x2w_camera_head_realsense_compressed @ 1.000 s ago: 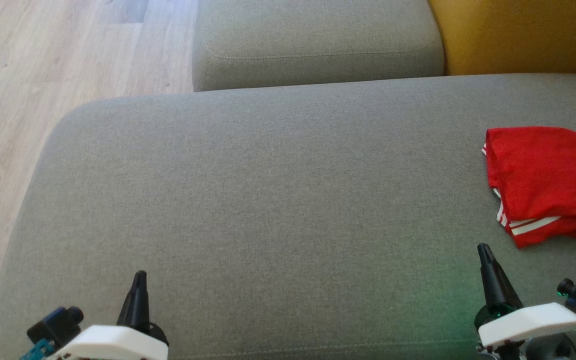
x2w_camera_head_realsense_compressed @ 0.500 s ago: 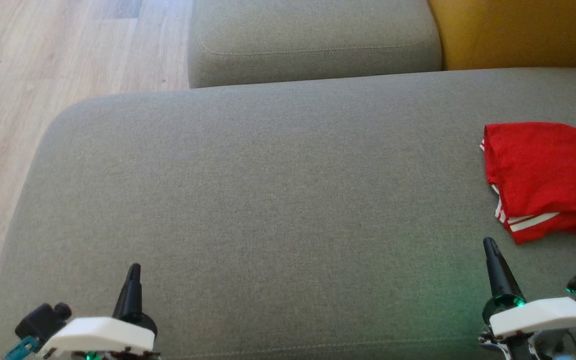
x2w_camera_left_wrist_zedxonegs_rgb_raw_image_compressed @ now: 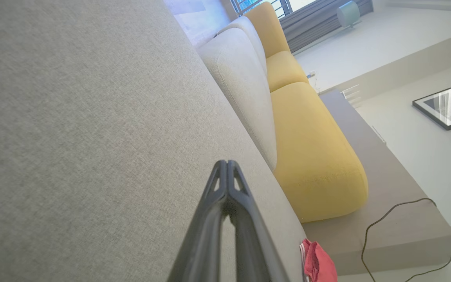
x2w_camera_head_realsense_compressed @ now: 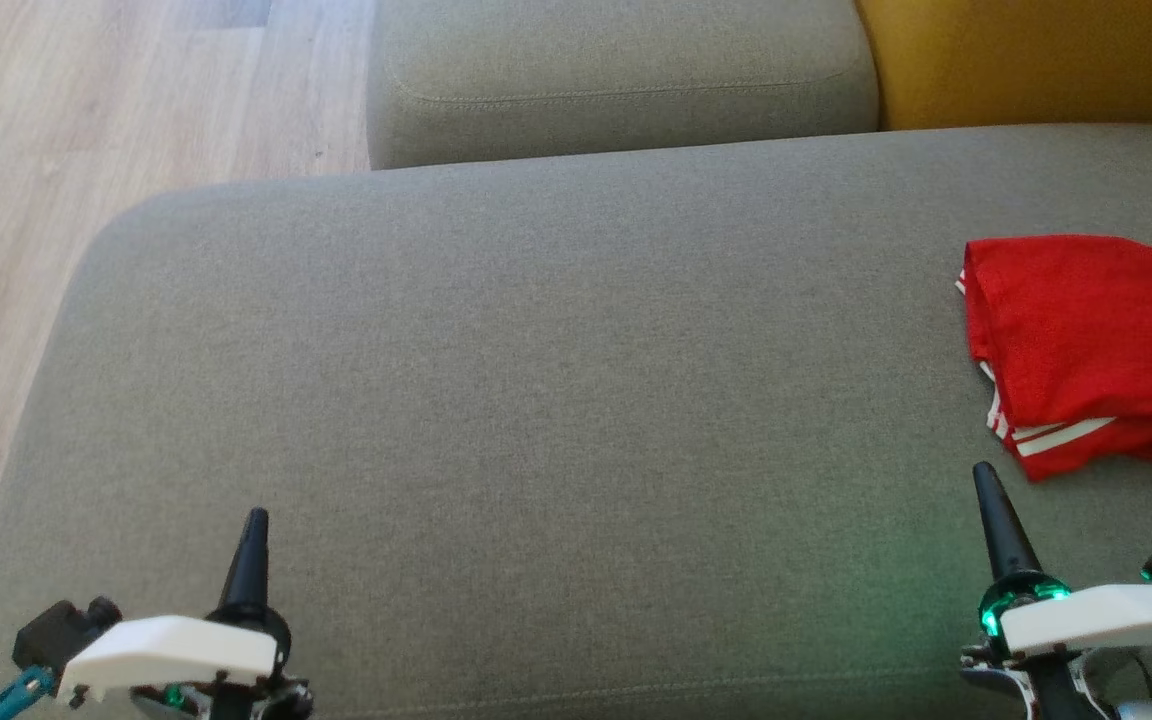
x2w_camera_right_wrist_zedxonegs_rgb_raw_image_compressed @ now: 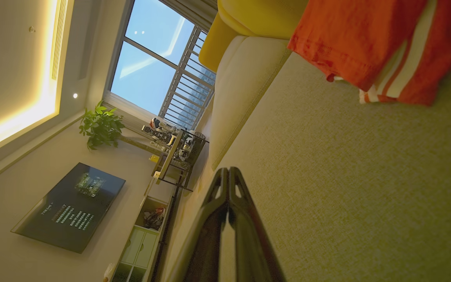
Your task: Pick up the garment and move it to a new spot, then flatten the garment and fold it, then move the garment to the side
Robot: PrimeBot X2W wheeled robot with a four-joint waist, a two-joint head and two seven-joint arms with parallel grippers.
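R gripper (x2w_camera_head_realsense_compressed: 984, 478) empty, closed — garment (x2w_camera_head_realsense_compressed: 1086, 350) just beyond, apart.

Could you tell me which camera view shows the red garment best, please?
The head view: the red garment lies folded on the grey cushion, though the right edge crops it. The right wrist view catches its striped corner; the left wrist view, a small scrap.

Sofa (x2w_camera_head_realsense_compressed: 536, 400) matt woven cloth; garment (x2w_camera_head_realsense_compressed: 1076, 340) soft cloth.
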